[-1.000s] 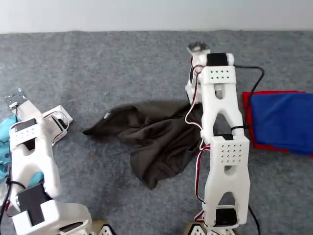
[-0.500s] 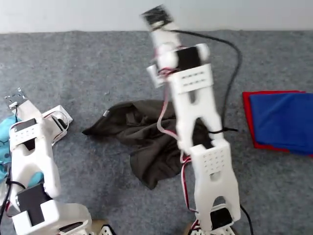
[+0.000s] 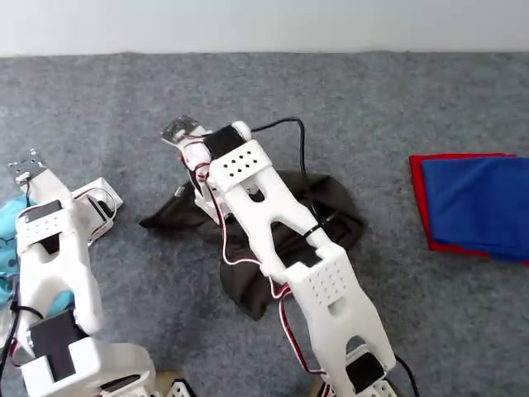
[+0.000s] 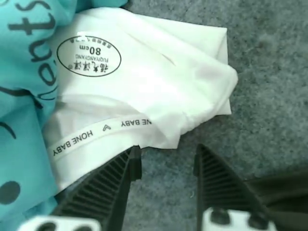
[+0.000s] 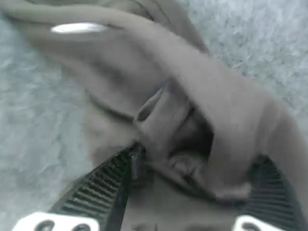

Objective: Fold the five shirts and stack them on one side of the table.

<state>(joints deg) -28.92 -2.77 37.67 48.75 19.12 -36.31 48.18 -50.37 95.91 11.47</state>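
A crumpled dark shirt (image 3: 178,217) is lying in the middle of the worktop (image 3: 124,107); well to its right a blue shirt (image 3: 475,207) is resting on a red shirt (image 3: 418,198); to its left a teal shirt (image 4: 19,120) and a white shirt (image 4: 144,91) are touching; the right tool (image 5: 192,168) is straddling its folds, jaws wide; the left tool (image 4: 166,159), narrowly parted, is hovering left of it.

Five shirts — one dark brown (image 3: 173,217), one blue (image 3: 475,207), one red (image 3: 417,194), one teal (image 4: 24,72), one white (image 4: 144,86) — plus two arms (image 3: 54,265) (image 3: 281,223).

A crumpled shirt (image 3: 248,289) lies centrally, a folded stack (image 3: 475,207) far right, loose shirts (image 3: 7,240) far left.
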